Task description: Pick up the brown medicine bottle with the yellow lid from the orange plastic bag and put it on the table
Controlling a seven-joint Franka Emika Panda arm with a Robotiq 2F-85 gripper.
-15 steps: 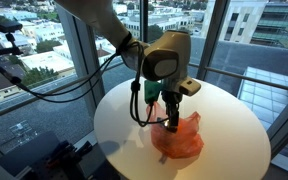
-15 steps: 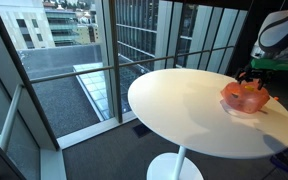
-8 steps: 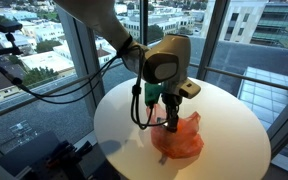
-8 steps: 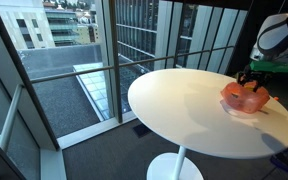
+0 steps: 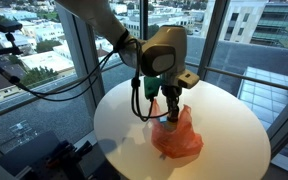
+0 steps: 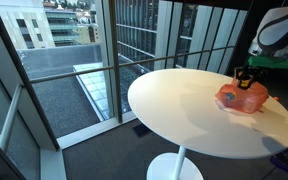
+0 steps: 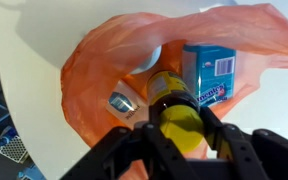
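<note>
Wrist view: gripper (image 7: 182, 135) clamped on the yellow lid (image 7: 183, 120) of the brown medicine bottle (image 7: 168, 90). The bottle is in the mouth of the orange plastic bag (image 7: 89, 65), beside a blue box (image 7: 212, 72). In the second exterior view the bag lies near the white desk (image 6: 174, 110) edge.

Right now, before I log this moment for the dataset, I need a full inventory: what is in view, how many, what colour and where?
table: 1, white, round, beside the windows
windows: several, clear glass, around the table
plastic bag: 1, orange, open, on the table
medicine bottle: 1, brown with yellow lid, at the bag's mouth
box: 1, blue, inside the bag beside the bottle
small packet: 1, silvery, inside the bag
arm: 1, pale grey, above the bag
tool: 1, black, closed on the bottle's lid
</note>
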